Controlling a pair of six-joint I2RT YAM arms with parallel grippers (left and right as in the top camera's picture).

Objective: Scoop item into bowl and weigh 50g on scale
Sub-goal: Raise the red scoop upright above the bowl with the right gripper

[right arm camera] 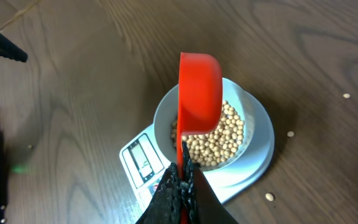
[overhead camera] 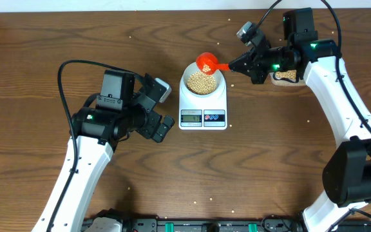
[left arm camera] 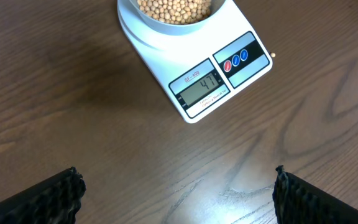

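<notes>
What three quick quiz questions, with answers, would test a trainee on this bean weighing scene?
1. True or false: the left gripper holds the red scoop.
2. The scale display reads: A 47, B 50, C 12.
3. Fill in: the scoop is over the ___.
Key: 1 false, the right gripper holds it. 2 A. 3 bowl.

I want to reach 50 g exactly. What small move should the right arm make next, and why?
Probably tip the scoop slightly, adding only a few more beans to the bowl: the scale reads 47, and the right gripper holds the scoop above the bowl.
</notes>
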